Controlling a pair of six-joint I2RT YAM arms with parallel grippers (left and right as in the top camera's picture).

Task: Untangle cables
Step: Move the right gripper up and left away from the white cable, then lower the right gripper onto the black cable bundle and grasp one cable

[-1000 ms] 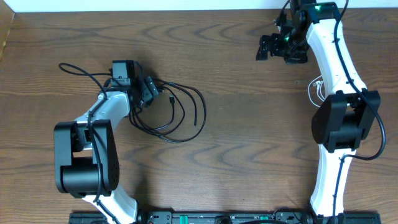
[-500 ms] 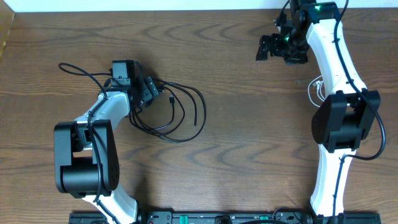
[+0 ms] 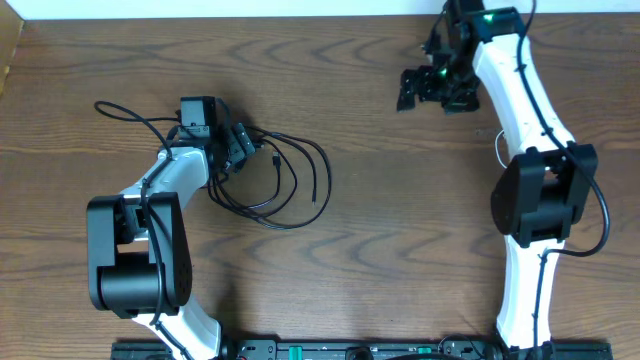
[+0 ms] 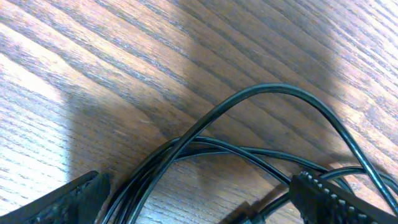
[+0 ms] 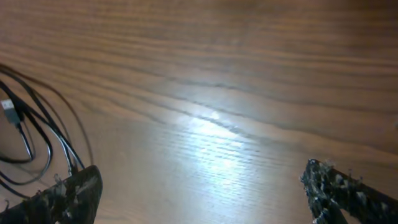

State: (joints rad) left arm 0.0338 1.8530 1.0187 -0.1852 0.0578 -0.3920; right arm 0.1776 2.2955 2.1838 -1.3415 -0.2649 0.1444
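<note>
Overhead: the black cable [image 3: 292,186] lies in loose overlapping loops on the wooden counter [image 3: 390,240]. The left end effector [image 3: 238,149] sits right at the near edge of those loops, over their tangled part, with its jaws spread and nothing clamped. The right end effector [image 3: 424,87] hangs well apart from the black cable, toward the counter's far edge, and is likewise released and empty. A faint bit of white cable [image 3: 499,150] shows just beside the right arm's forearm, well apart from the black cable; most of it cannot be made out.

Left wrist: the left end effector [image 4: 199,190] is wide open, one finger [image 4: 62,202] at each lower corner. Several strands of the black cable [image 4: 273,92] arc and cross on the counter between them, touching neither pad as far as can be seen.

Right wrist: the right end effector [image 5: 202,186] is open over bare wood. The black cable [image 5: 43,127] curves in at the picture's left edge, a small plug [image 5: 9,107] on one end, away from both fingers [image 5: 339,190].
</note>
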